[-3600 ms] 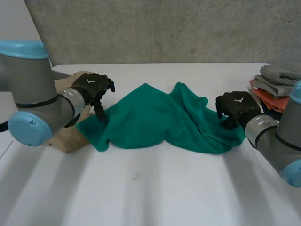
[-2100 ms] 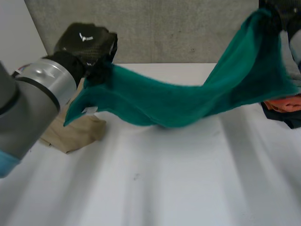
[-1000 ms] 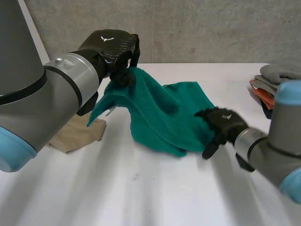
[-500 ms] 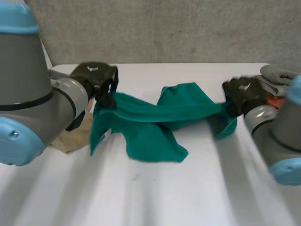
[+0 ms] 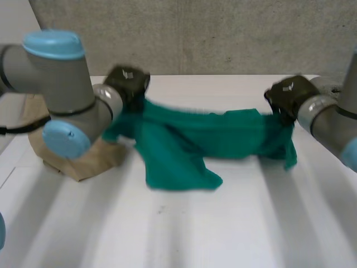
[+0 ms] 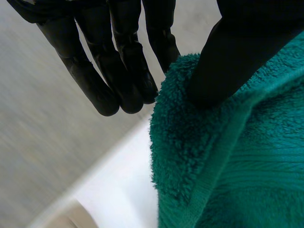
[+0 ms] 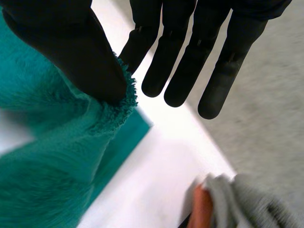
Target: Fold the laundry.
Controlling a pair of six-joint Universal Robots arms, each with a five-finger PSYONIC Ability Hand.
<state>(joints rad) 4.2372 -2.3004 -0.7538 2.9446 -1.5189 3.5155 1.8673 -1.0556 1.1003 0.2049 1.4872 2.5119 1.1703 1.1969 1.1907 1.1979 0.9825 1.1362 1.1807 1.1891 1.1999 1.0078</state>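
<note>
The green towel (image 5: 206, 137) hung stretched between the two hands above the white table (image 5: 195, 223). Its long axis ran straight across the head view, from 9 o'clock to 3 o'clock, as a narrow, nearly level band. One end pointed at the left hand (image 5: 129, 84), at about 10 o'clock on the table. The other end pointed at the right hand (image 5: 287, 97), at about 2 o'clock. From the middle of the band a broad flap dropped toward 6 o'clock and lay on the table. A short tail hung below the right hand.

In the left wrist view the thumb (image 6: 237, 52) pressed down on the towel's fluffy edge and pinched it. The fingers (image 6: 118, 71) were straight and close together, reaching past that edge. In the right wrist view the thumb (image 7: 66, 47) clamped the towel's hemmed corner in the same way. Its fingers (image 7: 190, 61) were straight and slightly spread beyond the cloth.

A beige cloth (image 5: 89, 162) lay crumpled on the table at about 8 o'clock, beneath the left arm and just beside the towel's left end. Beyond the right hand's fingertips sat a folded grey towel (image 7: 256, 199) on top of an orange cloth (image 7: 202, 211).
</note>
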